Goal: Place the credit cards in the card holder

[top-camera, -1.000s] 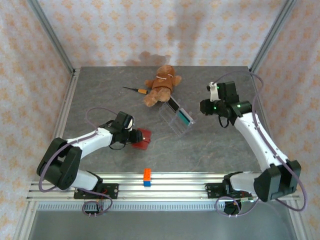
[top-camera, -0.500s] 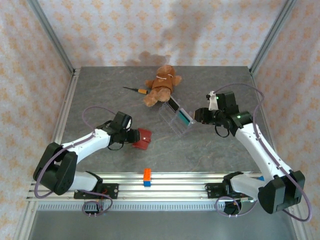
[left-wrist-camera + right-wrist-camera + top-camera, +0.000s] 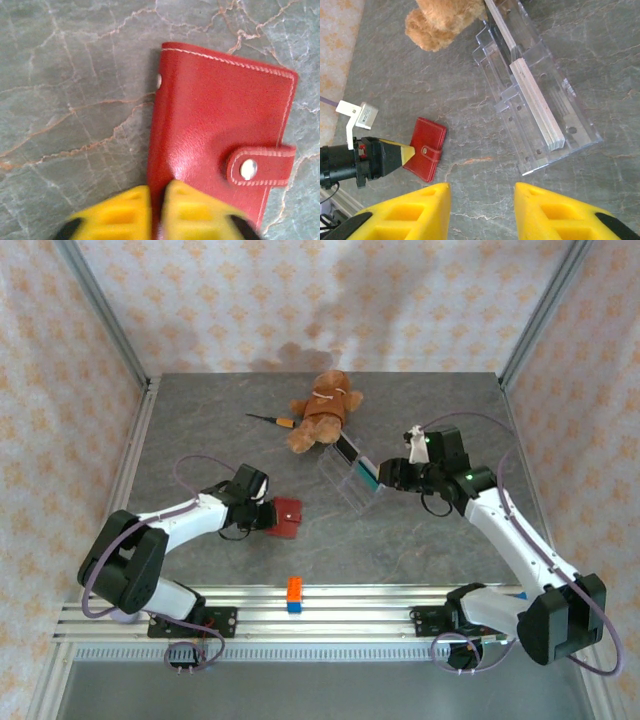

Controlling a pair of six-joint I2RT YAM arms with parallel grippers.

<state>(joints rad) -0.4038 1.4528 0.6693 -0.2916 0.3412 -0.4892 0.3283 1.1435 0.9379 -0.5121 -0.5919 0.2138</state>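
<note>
The card holder (image 3: 287,517) (image 3: 220,135) (image 3: 426,148) is a red leather wallet lying flat on the table, snap tab fastened. My left gripper (image 3: 266,515) (image 3: 157,207) is shut, its yellow fingertips together at the wallet's near edge and touching it. A stack of credit cards (image 3: 536,102) stands on edge in a clear acrylic stand (image 3: 565,135); a teal card face (image 3: 368,474) shows from above. My right gripper (image 3: 388,472) (image 3: 482,190) hangs open above the bare table just to the right of the stand, nothing between its fingers.
A brown teddy bear (image 3: 322,410) lies behind the stand (image 3: 345,485), with a small screwdriver (image 3: 270,420) to its left. An orange-and-blue block (image 3: 295,594) sits on the rail at the table's near edge. More card edges (image 3: 500,22) stand in the stand's back slot.
My left gripper has closed at the wallet's edge. My right gripper has moved left and down to the stand and opened a little wider.
</note>
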